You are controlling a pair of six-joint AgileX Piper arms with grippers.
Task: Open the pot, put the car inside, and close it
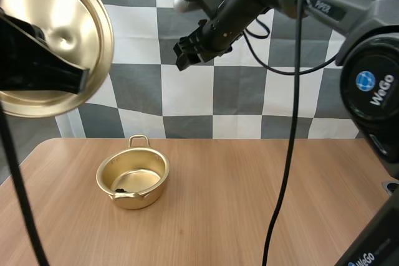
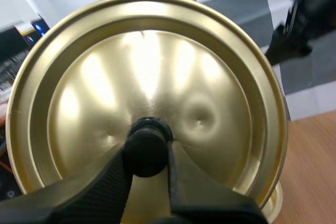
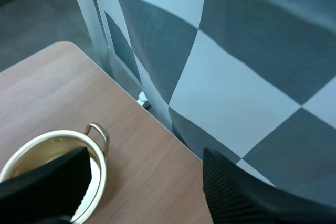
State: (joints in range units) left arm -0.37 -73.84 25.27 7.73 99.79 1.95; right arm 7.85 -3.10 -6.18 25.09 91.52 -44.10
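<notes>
My left gripper (image 1: 80, 78) holds the gold lid (image 1: 56, 35) high above the table's left side, tilted on edge. In the left wrist view its fingers (image 2: 113, 182) are shut on the lid's black knob (image 2: 148, 153), with the lid (image 2: 147, 72) spreading behind it. The open gold pot (image 1: 140, 199) stands on the table left of centre, and a small dark object (image 1: 120, 189) lies on its bottom. My right gripper (image 1: 184, 54) hangs open high up, to the right of the pot. In the right wrist view its fingers (image 3: 231, 192) stand wide apart.
The wooden table (image 1: 262, 204) stretches bare to the right of and in front of the pot. The right arm's gripper (image 2: 286, 45) shows beyond the lid's edge in the left wrist view.
</notes>
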